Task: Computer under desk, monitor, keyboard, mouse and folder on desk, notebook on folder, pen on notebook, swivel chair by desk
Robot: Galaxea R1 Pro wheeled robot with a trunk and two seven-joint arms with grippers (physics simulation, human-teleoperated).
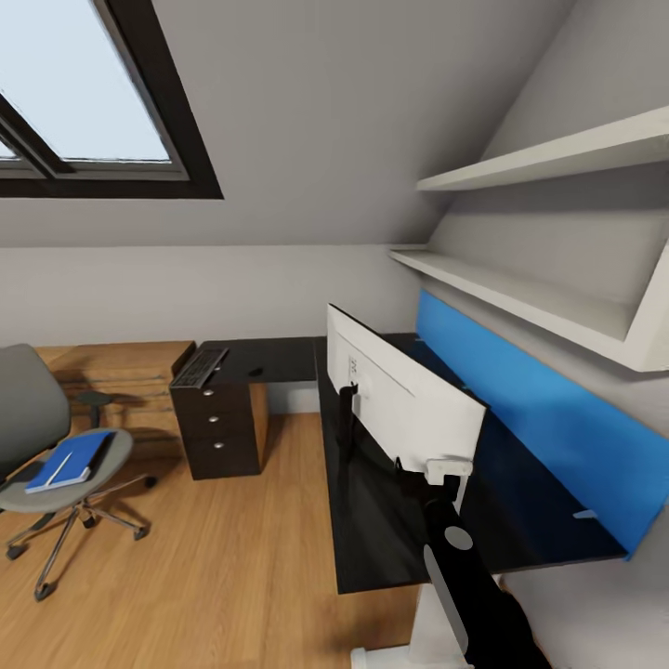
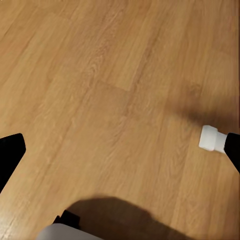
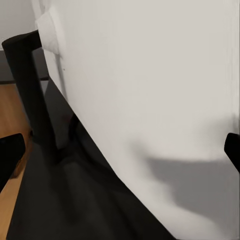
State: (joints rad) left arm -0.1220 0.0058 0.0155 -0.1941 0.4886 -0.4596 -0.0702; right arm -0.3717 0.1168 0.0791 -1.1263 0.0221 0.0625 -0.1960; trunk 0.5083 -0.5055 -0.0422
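Monitor [image 1: 409, 400] stands on the black surface of the desk [image 1: 372, 548], its white back turned toward the room and its screen side facing the blue back panel [image 1: 539, 418]; its dark stand [image 1: 347, 418] rises at the near side. The right gripper [image 1: 450, 469] sits right at the monitor's lower near corner, and in the right wrist view the white back [image 3: 150, 100] is very close, with the fingers [image 3: 10, 155] set wide apart to either side. Keyboard [image 1: 199, 368] lies on the far wing of the desk above the dark drawers [image 1: 218, 432]. The swivel chair [image 1: 46, 446] stands well apart on the wood floor [image 1: 214, 557], carrying the blue folder [image 1: 72, 459] on its seat. In the left wrist view the fingers [image 2: 10, 155] are spread wide over bare floor [image 2: 115, 100].
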